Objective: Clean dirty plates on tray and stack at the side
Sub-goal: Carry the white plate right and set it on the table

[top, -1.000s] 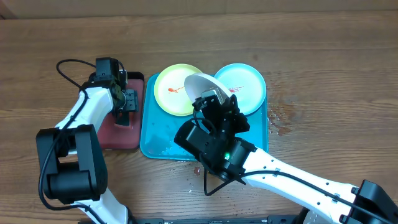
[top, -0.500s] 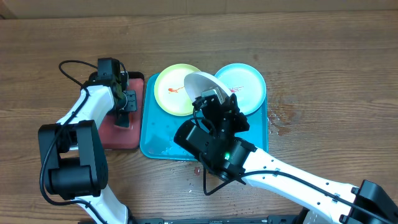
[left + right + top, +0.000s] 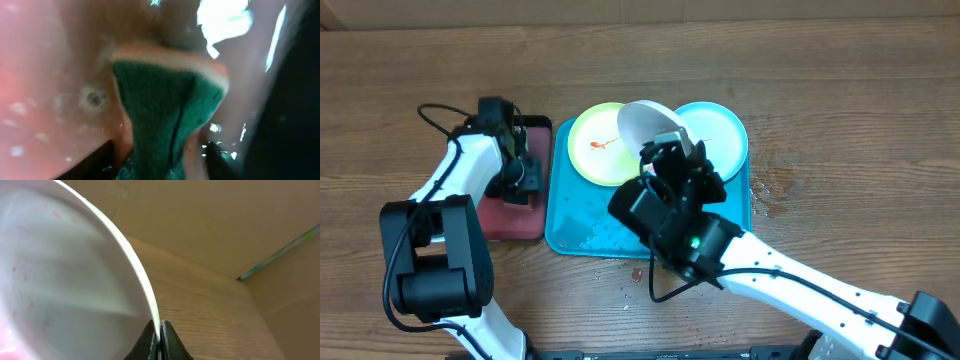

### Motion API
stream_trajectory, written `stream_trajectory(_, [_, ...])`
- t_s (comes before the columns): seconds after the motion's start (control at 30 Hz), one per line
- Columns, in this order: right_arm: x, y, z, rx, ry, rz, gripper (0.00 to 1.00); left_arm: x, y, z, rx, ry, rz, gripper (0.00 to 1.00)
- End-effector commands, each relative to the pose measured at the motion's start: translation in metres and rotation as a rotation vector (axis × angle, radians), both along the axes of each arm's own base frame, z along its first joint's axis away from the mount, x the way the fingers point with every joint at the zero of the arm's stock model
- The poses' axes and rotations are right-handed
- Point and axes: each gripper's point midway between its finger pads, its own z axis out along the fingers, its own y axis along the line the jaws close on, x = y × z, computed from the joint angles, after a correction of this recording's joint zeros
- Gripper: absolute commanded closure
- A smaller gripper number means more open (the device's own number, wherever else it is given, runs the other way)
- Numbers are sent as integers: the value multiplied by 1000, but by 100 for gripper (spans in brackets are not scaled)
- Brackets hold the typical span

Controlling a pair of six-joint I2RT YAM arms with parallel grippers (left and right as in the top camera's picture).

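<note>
The turquoise tray (image 3: 582, 215) lies mid-table. The lime-green plate (image 3: 592, 148) with a red smear and the cyan plate (image 3: 722, 130) lie on its far half. My right gripper (image 3: 665, 150) is shut on the rim of the white plate (image 3: 648, 122) and holds it tilted above the tray; in the right wrist view the plate (image 3: 65, 275) shows faint pink smears and the fingers (image 3: 160, 335) pinch its edge. My left gripper (image 3: 520, 178) is over the reddish tray (image 3: 515, 215), closing on a green and pink sponge (image 3: 165, 115).
The reddish black-rimmed tray stands left of the turquoise tray and looks wet in the left wrist view. Water drops lie on the turquoise tray's near part and on the wood (image 3: 770, 185) to its right. A cardboard wall (image 3: 210, 220) stands behind the table.
My right gripper has lifted the white plate up and a little farther back, tilting it more. My left gripper has shifted slightly over the reddish tray.
</note>
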Motion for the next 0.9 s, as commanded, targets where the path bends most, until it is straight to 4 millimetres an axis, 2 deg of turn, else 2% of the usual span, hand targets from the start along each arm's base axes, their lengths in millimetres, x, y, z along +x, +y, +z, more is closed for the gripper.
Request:
stream_trajectory(0.0, [4, -3, 24, 134, -14, 16, 96, -13, 1, -6, 0, 14, 10, 61])
stream_trajectory(0.07, [5, -7, 26, 157, -14, 8, 96, -14, 2, -7, 8, 18, 11, 87])
stream_trajectory(0.1, [5, -10, 27, 174, -21, -4, 96, -14, 3, -7, 17, 17, 12, 96])
stream_trajectory(0.23, [8, -25, 32, 258, -18, -34, 96, -12, 9, -3, 47, 10, 47, 96])
stream_trajectory(0.37, [14, -47, 32, 392, 23, -60, 96, 0, 12, 11, 59, -33, 62, 95])
stream_trajectory(0.4, [15, -53, 31, 426, 39, -69, 96, 3, 12, 17, 59, -47, 63, 83])
stream_trajectory(0.43, [17, -60, 29, 459, 61, -76, 96, 7, 12, 23, 59, -62, 62, 61])
stream_trajectory(0.47, [18, -69, 25, 501, 89, -90, 96, 11, 13, 29, 60, -74, 63, 48])
stream_trajectory(0.53, [22, -86, 15, 583, 151, -123, 96, 17, 13, 40, 61, -100, 63, 36])
stream_trajectory(0.63, [24, -110, -5, 703, 255, -181, 96, 19, 11, 44, 50, -108, 62, 29])
stream_trajectory(0.87, [22, -180, -52, 1016, 440, -348, 96, 16, -1, 40, -23, -93, 56, 29])
